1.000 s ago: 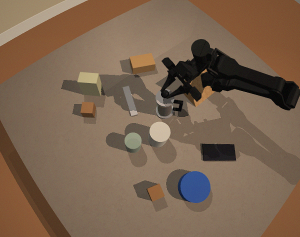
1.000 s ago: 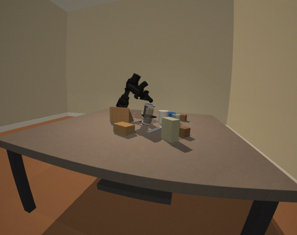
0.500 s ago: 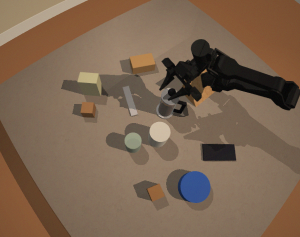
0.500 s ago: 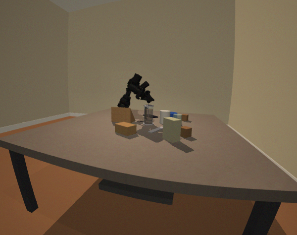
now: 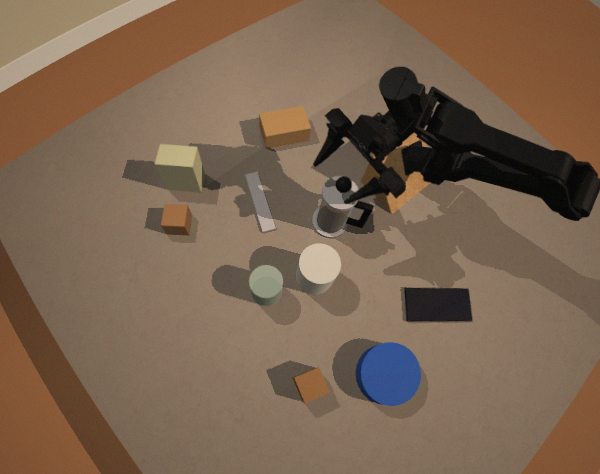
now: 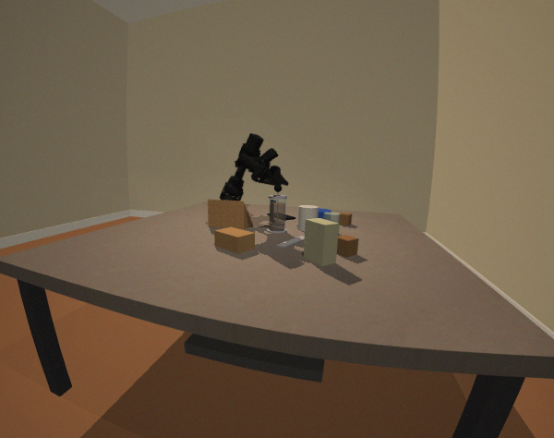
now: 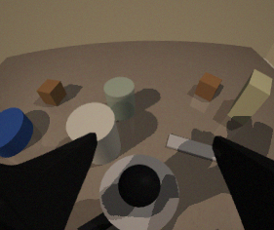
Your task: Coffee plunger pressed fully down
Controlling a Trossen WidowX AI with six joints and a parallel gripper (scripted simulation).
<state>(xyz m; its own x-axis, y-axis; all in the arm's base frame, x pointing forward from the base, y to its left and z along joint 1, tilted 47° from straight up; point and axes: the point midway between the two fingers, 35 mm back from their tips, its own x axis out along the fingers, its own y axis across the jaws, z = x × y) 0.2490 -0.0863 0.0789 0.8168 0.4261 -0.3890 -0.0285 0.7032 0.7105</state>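
The glass coffee press [image 5: 333, 215] [image 6: 277, 214] [image 7: 139, 220] stands upright near the middle of the table, its black handle [image 5: 362, 214] pointing right. Its black plunger knob [image 5: 343, 183] [image 6: 278, 188] [image 7: 139, 185] sits low, close above the grey lid. My gripper [image 5: 336, 180] [image 6: 279, 180] [image 7: 155, 139] is open wide. One finger stands on each side of the knob, clear of it, and only the knob is between them.
A tan wedge box [image 5: 406, 186] [image 6: 226, 213] stands just behind the press, under the arm. Around the press are an orange box [image 5: 285, 126], a pale yellow box [image 5: 179, 166] [image 7: 256, 92], a grey bar [image 5: 259, 201] [image 7: 190, 146], a cream cylinder [image 5: 318, 267] [image 7: 94, 127], a green cylinder [image 5: 265, 284], a black slab [image 5: 436, 304] and a blue cylinder [image 5: 388, 373].
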